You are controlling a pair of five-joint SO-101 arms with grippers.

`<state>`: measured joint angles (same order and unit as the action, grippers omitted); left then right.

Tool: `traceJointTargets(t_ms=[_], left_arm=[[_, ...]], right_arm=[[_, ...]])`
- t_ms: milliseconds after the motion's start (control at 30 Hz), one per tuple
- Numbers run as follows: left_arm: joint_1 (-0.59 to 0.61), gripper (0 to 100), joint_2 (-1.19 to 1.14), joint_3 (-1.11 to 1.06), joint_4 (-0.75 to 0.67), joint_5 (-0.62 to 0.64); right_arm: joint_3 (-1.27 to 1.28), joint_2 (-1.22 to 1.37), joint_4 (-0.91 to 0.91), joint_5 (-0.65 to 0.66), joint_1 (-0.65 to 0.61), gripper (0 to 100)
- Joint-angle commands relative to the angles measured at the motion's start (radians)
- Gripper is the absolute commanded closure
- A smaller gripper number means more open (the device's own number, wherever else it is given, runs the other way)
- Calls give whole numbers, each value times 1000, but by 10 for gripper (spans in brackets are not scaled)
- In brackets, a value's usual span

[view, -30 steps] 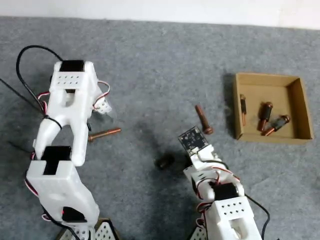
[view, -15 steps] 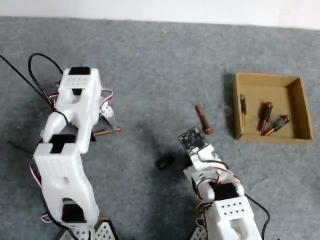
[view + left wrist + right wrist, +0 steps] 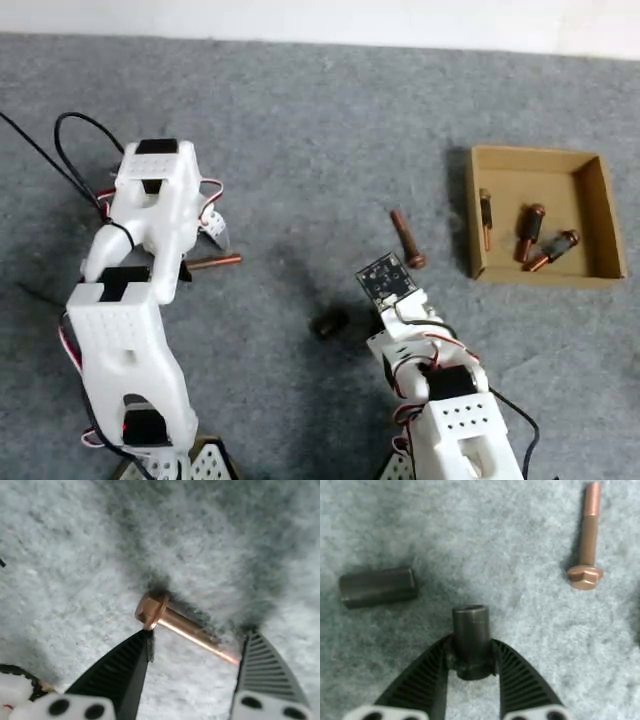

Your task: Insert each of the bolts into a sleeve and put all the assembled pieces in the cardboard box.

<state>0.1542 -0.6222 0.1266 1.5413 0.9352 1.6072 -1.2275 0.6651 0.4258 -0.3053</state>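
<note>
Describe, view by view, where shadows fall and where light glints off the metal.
Left wrist view: a bright glint runs along the bolt, with dark shadow on the carpet around its head. Right wrist view: the lying sleeve casts a soft shadow beside it. High view: a faint shadow darkens the carpet around that sleeve.

This looks like a small robot lab or a hobby workshop. Two white plastic robot arms, the left arm [image 3: 125, 340] and the right arm [image 3: 455, 420], sit on a table [image 3: 300, 120] covered with grey fuzzy cloth. Thin wires [image 3: 208, 190] hang off the left arm. A bolt [image 3: 405, 238] and a cardboard box [image 3: 470, 215] lie on the table. A plain white wall [image 3: 320, 20] is behind.
</note>
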Motion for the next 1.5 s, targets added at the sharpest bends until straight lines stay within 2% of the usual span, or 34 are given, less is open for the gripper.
traceJointTargets(t_ms=[0,100,133,367,567,900,1067,1200,1367,1467], left_arm=[[12,842,-24,7,-57,37],[21,990,-21,7,-80,37],[27,998,-19,7,-80,37],[33,995,-21,35,-80,32],[25,996,53,105,-60,-106],[25,996,526,82,-51,-313],[-18,996,832,-160,-117,-334],[-71,997,1170,-496,-330,-336],[-211,997,1616,-932,-531,-330],[-312,997,1834,-1119,-600,-307]], right_arm=[[-4,-15,-2,-3,7,994],[-4,-15,-2,-3,7,994],[-4,-15,-2,-3,7,994],[-4,-15,-2,-3,7,994],[-4,-15,-2,-3,7,994],[-8,-16,-1,-3,7,994],[-12,-54,1,-11,5,994],[-1,-263,7,-11,-36,994],[81,-634,252,-11,-105,994],[85,-578,272,-11,-166,994]])
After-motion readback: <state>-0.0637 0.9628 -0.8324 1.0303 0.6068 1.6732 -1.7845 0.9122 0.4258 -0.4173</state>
